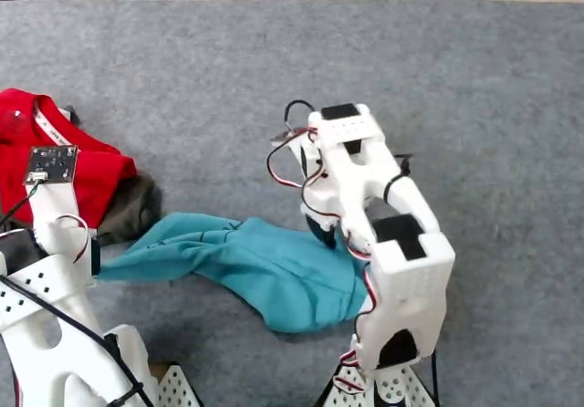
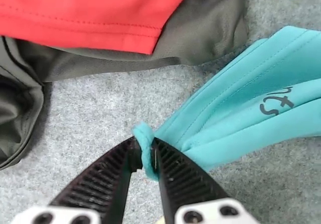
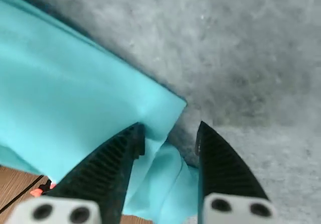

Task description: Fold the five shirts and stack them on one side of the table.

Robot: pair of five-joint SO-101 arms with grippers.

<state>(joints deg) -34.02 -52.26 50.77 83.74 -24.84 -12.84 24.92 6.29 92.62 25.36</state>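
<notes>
A teal shirt (image 1: 274,266) lies crumpled and stretched across the grey table near its front. My left gripper (image 2: 145,156) is shut on the shirt's tip (image 2: 144,141), at the shirt's left end (image 1: 102,270) in the high view. My right gripper (image 3: 168,136) is open over the shirt's other end (image 3: 100,118), with a corner of teal cloth between its fingers; the arm (image 1: 365,197) hides it from above. A red shirt (image 1: 64,165) rests on a dark olive shirt (image 1: 132,208) at the left edge, seen close as red (image 2: 90,13) over olive (image 2: 200,38).
Grey felt (image 1: 456,88) covers the table, with open room across the back and right. The bases of both arms (image 1: 392,384) stand at the front edge. A wooden floor strip (image 3: 15,184) shows past the table's edge.
</notes>
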